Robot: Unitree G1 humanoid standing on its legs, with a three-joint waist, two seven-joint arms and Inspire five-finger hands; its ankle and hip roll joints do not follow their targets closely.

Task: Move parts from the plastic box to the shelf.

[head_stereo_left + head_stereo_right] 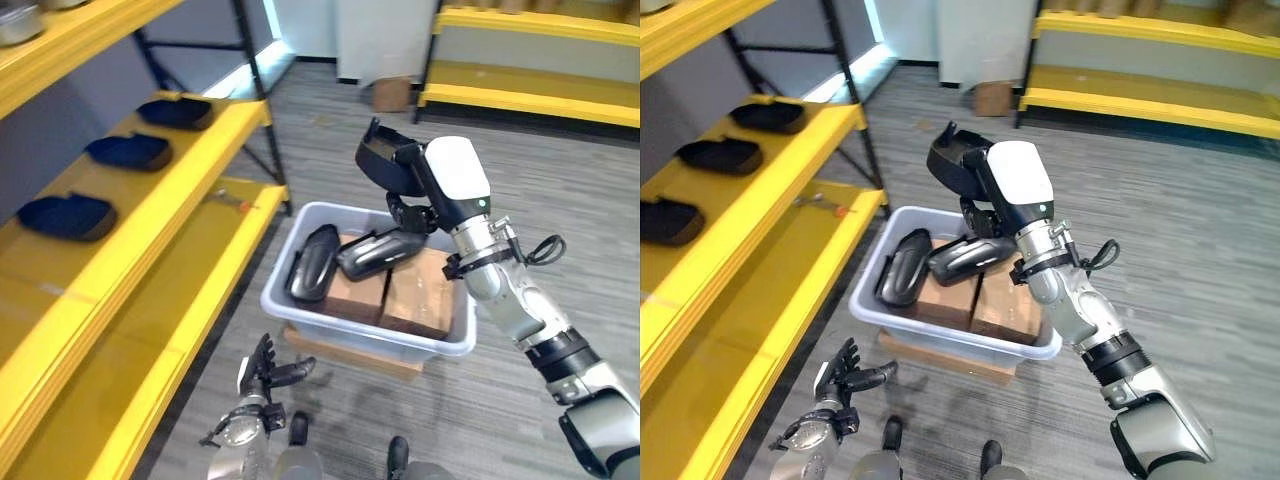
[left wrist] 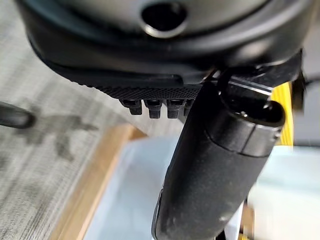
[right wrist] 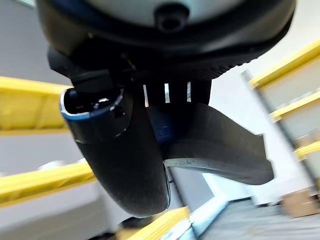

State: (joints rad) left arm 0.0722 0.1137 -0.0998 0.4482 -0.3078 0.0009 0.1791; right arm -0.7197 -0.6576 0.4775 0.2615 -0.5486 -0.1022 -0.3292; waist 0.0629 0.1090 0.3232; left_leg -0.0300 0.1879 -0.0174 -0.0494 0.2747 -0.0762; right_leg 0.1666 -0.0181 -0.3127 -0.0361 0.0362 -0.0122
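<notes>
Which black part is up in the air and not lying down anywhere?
The black part in the right hand, held above the grey box. Two others lie inside the box, and three rest on the yellow shelf.

**Warehouse / parts storeroom**

Industrial storage space. Yellow steel shelving with dark uprights runs along the left, a second yellow rack against the far wall. Dark moulded parts sit spaced out in a row on the left shelf boards. Grey wood-look plank floor, bare grey walls. A grey plastic box holding more black parts and brown cardboard cartons rests on a cardboard box on the floor. A small cardboard box stands by the far wall
</notes>
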